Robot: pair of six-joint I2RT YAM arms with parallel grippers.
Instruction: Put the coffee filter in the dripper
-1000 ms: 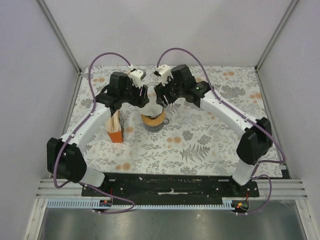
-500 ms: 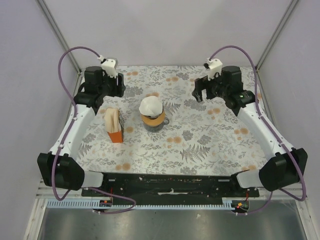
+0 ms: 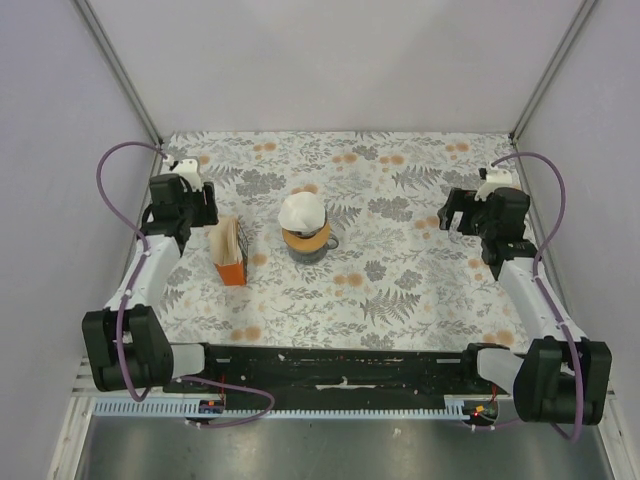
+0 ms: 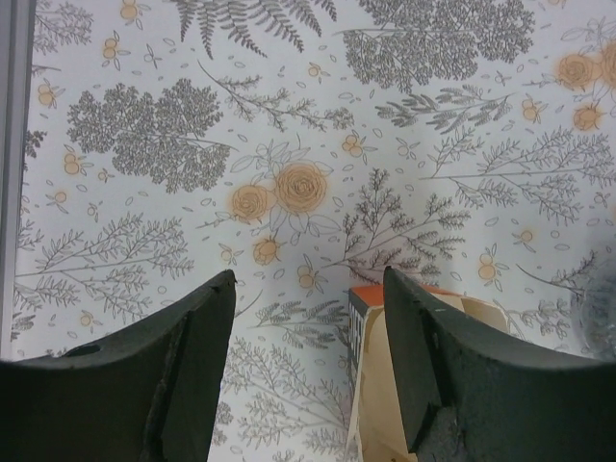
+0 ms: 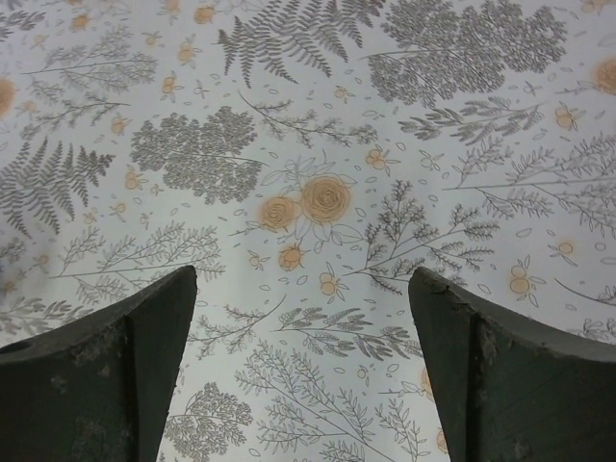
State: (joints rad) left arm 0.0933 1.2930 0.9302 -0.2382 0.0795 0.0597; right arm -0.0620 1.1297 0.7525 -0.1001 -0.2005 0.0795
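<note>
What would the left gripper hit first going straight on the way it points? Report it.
Probably the floral tablecloth, between the fingers of the open left gripper. The orange packet lies near one finger and might be grazed; depth is unclear.

One thin white paper coffee filter [image 3: 302, 210]. One round orange-tan dripper [image 3: 306, 240]. One upright orange-and-tan paper packet [image 3: 230, 252]. One floral-printed table cover [image 3: 400, 280]. Two black two-finger grippers: left gripper [image 4: 308, 279], right gripper [image 5: 303, 274].
</note>
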